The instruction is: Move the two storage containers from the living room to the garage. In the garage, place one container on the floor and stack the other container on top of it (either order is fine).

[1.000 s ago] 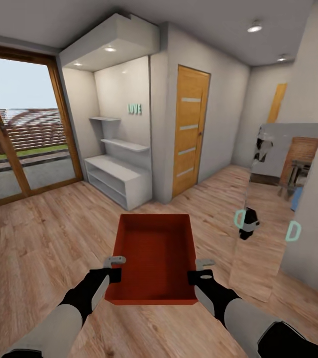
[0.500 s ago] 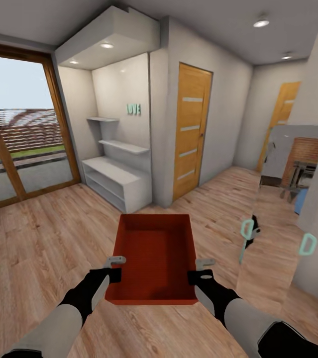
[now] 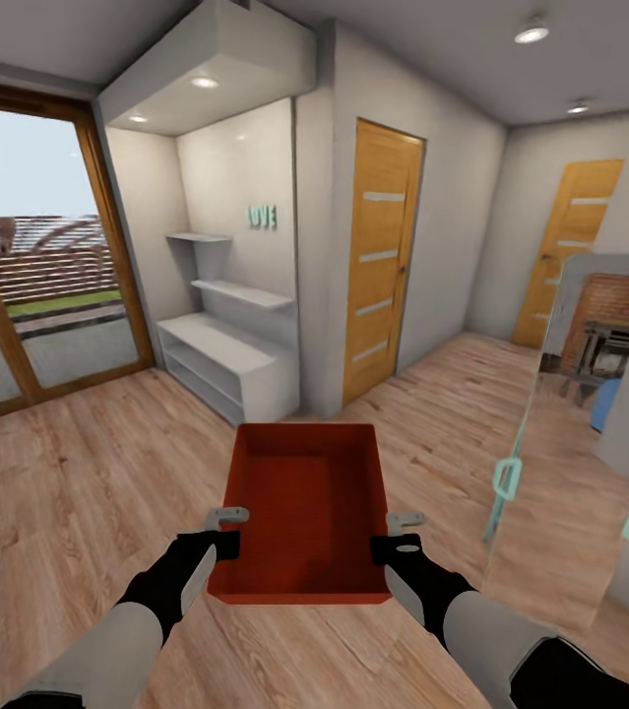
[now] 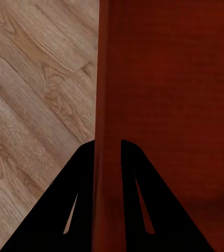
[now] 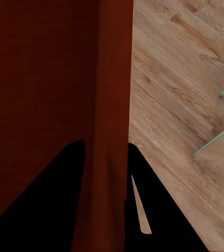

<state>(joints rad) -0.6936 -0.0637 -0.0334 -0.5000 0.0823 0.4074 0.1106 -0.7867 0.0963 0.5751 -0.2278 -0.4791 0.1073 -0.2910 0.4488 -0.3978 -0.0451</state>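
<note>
Container [image 3: 304, 507] carried at 12 o'clock, clear of the wood floor [image 3: 78, 473], level for transit. Left jaws [image 3: 227, 532] pinching its 9 o'clock wall, right jaws [image 3: 403, 536] the 3 o'clock wall, balancing the load. Garage not reached yet.

your head view looks forward and down from above over both arms, the box [image 3: 304, 507] and a wide sweep of wood floor [image 3: 78, 473]. each wrist view sits very close, looking along its hand's fingers at one box wall [image 4: 109, 79] [image 5: 112, 79] gripped between them, floor beyond. all three views share the box and the floor beside it.
</note>
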